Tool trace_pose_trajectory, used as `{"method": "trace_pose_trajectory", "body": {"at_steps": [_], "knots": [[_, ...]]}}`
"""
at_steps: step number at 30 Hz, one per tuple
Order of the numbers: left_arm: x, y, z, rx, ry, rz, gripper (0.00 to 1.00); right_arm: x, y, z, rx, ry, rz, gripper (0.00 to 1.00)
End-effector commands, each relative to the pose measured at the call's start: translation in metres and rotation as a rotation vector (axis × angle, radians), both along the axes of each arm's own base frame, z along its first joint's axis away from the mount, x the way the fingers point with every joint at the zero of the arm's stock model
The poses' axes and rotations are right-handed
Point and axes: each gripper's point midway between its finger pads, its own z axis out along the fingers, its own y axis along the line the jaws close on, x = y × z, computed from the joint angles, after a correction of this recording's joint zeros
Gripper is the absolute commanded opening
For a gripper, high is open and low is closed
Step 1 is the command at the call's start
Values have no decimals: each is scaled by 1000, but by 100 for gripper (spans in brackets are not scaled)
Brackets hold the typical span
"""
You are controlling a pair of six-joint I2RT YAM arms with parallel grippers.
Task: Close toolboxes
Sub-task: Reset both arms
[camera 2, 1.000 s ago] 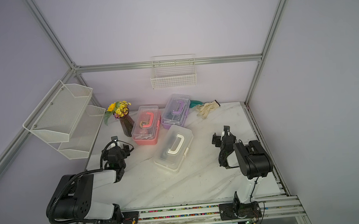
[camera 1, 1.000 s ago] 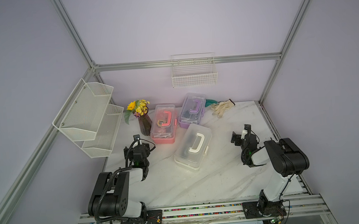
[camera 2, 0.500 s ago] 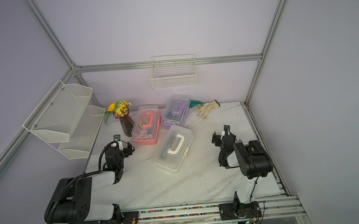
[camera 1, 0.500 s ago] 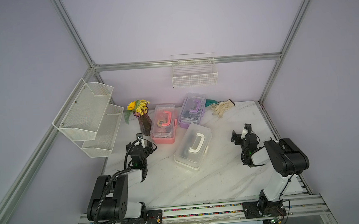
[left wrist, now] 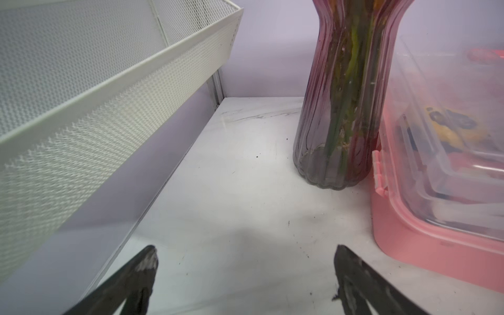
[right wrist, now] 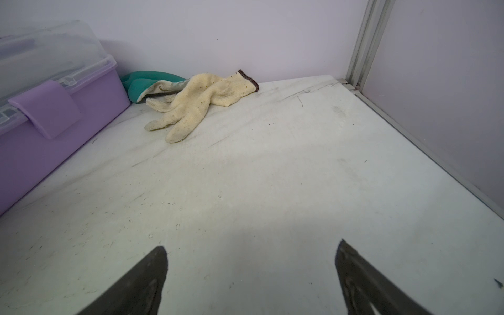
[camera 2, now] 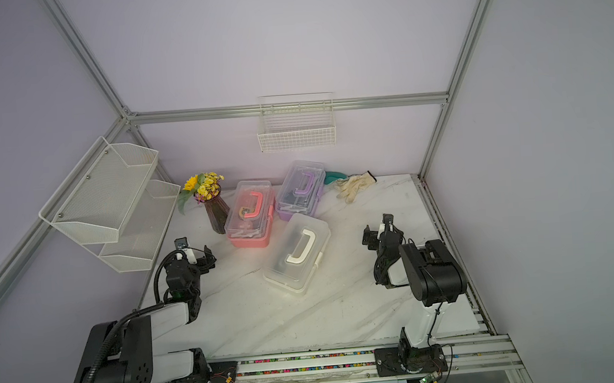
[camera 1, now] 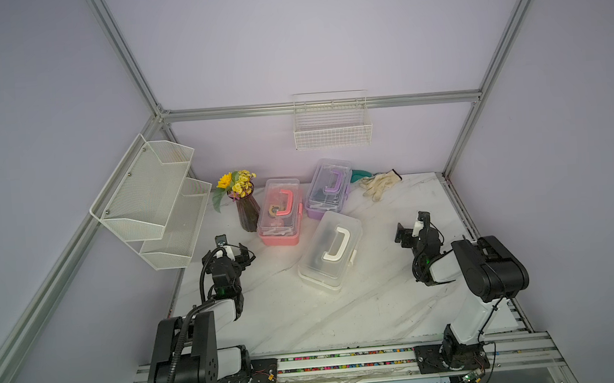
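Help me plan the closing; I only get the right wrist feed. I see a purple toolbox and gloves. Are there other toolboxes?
Observer: Yes, two more. A pink toolbox stands beside the purple toolbox, on the side away from the gloves.
Operator: And the second?
Observer: A white toolbox, the largest, sits nearer the arms with its lid lying down. I cannot tell whether its latch is snapped.
Operator: Where is the left arm?
Observer: The left pincer is open and holds nothing. It points at a vase of flowers that stands next to the pink toolbox.
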Motion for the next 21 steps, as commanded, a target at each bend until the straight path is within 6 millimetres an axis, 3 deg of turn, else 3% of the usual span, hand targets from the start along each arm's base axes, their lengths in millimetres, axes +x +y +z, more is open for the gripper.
{"method": "trace_pose_trajectory", "body": {"at_steps": [1,3,6,8,10,14,21], "knots": [[6,-8,16,-63,-53,-43,100,4,0,16,-11,-58,9,97],[16,-13,11,-101,-40,-65,100,4,0,16,-11,-56,9,97],[31,-43,14,-88,-80,-254,100,4,0,16,-12,-58,8,97],[36,-38,-6,-115,-37,-225,100,3,0,16,-11,-57,8,97],[42,-47,-17,-103,-43,-286,100,4,0,16,-12,-56,9,97],[39,-40,-21,-119,-24,-241,100,4,0,16,-11,-58,9,97],[46,-46,-23,-107,-9,-285,100,3,0,16,-12,-57,8,97]]}}
